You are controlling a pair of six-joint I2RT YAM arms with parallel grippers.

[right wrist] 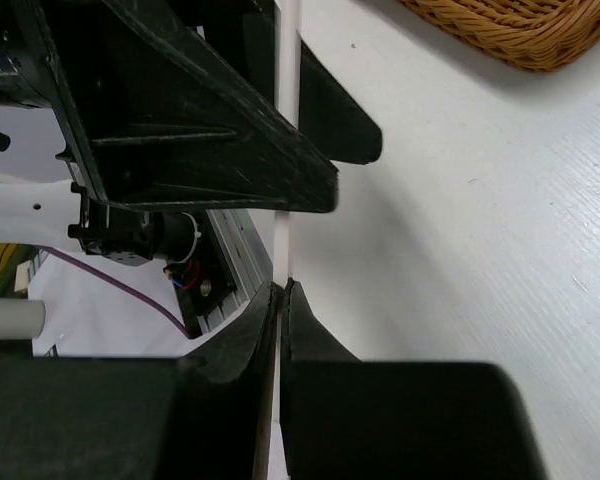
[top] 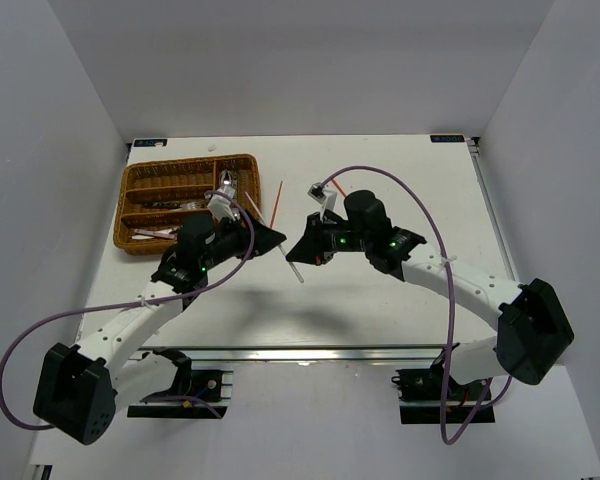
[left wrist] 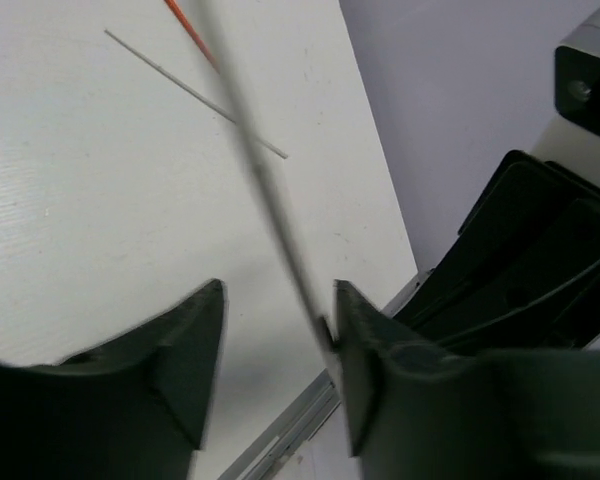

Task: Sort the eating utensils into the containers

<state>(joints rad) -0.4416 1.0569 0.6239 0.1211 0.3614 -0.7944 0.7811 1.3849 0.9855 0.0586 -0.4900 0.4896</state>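
From above, the wicker tray (top: 190, 161) sits at the far left of the table (top: 400, 300). Several utensils (top: 225, 186) already lie in its compartments, though I cannot count them. My left claw (top: 270, 240) and right claw (top: 302, 250) meet nose to nose just right of the tray. A pale chopstick (top: 294, 270) pokes out between them towards my bases. A red-orange chopstick (top: 277, 202) lies loose beside the tray's right edge.

Through my left wrist, my left claw (left wrist: 275, 350) is spread wide. The pale chopstick (left wrist: 280, 220) only leans against the inner face of one finger, so nothing is pinched.

Through my right wrist, my right claw (right wrist: 280, 300) is clamped tight on the pale chopstick (right wrist: 281, 250), which runs up past my other claw. A corner of the tray (right wrist: 510, 30) shows beyond.

I judge the sorting well begun but unfinished. This chopstick hangs mid-handover, and at least the loose red-orange one awaits a compartment.
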